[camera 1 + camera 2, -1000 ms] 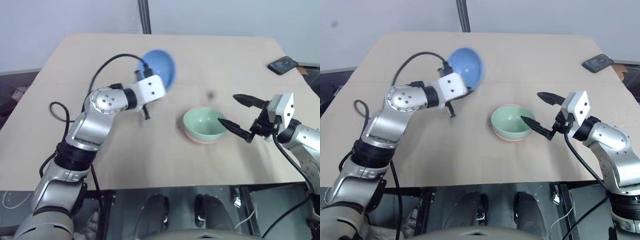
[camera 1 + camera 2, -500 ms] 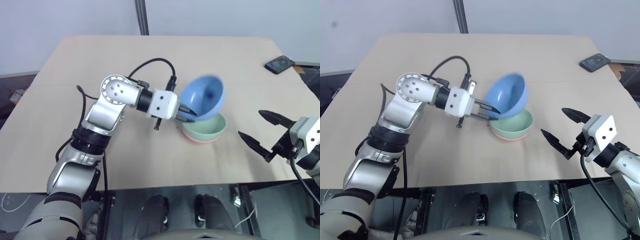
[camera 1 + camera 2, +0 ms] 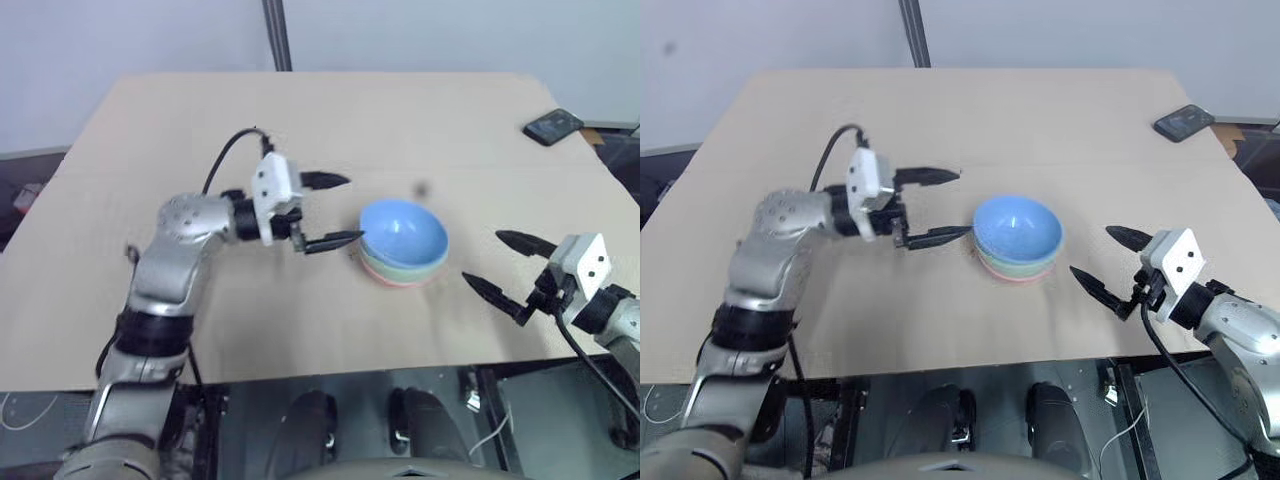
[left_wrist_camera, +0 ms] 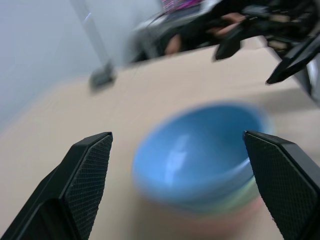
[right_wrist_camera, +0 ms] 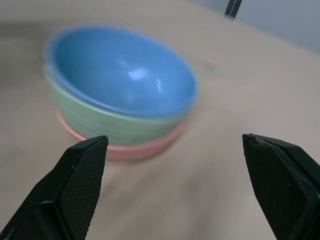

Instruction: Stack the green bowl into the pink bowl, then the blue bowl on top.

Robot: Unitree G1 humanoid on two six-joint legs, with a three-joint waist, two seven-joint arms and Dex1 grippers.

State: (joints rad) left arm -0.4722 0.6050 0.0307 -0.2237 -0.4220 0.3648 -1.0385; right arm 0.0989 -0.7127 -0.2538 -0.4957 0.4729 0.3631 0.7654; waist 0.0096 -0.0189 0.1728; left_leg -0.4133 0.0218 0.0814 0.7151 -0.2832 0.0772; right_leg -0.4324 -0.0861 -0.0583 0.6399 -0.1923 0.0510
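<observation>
Three bowls sit nested in the middle of the table. The blue bowl (image 3: 403, 232) is on top, inside the green bowl (image 5: 100, 120), which rests in the pink bowl (image 5: 135, 150); only the rims of the lower two show. My left gripper (image 3: 330, 211) is open just left of the stack, with nothing between its fingers. My right gripper (image 3: 508, 264) is open to the right of the stack, also empty. The left wrist view looks at the blue bowl (image 4: 200, 150) between the open fingers.
A dark phone (image 3: 553, 126) lies near the table's (image 3: 200, 130) far right corner. A dark pole (image 3: 275, 35) rises behind the far edge. The table's front edge runs well below both grippers.
The left gripper carried the blue bowl over the stack, let it go into the green bowl, opened and drew back to the left. The right gripper moved right and lower.
</observation>
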